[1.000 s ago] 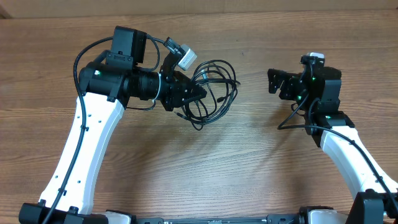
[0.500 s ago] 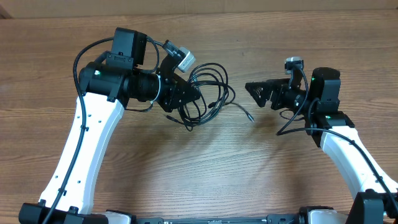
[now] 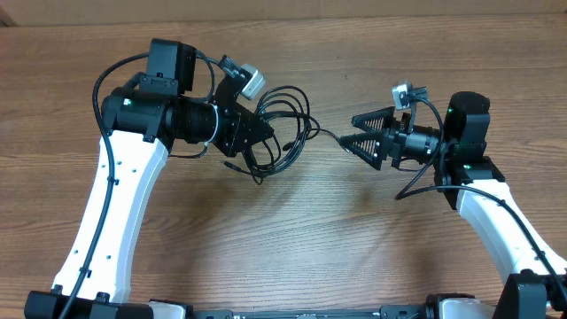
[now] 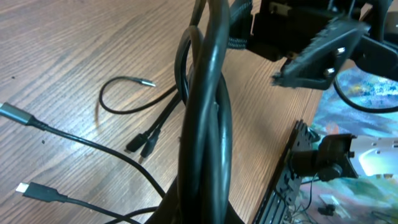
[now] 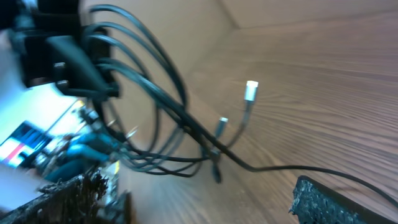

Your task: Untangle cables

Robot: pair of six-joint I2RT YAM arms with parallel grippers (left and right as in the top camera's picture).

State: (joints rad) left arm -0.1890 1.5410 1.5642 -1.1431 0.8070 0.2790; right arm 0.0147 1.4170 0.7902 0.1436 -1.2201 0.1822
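Observation:
The cables form a tangle of thin black loops left of the table's middle. My left gripper is shut on the bundle's left side and holds it high above the table. In the left wrist view the gripped loops rise close to the lens, and loose plug ends hang above the wood. My right gripper stands open just right of the tangle, facing it. One stray cable end reaches toward its fingertips. In the right wrist view both fingers are wide apart with a strand running above the gap.
The wooden table spreads around both arms. Thick black wires loop over the left arm, and another hangs by the right arm. A cardboard wall runs along the back edge.
My right gripper has swung round and moved left, up to the tangle, still open. The left gripper has drawn the bundle slightly left, and one cable end now trails out to the right.

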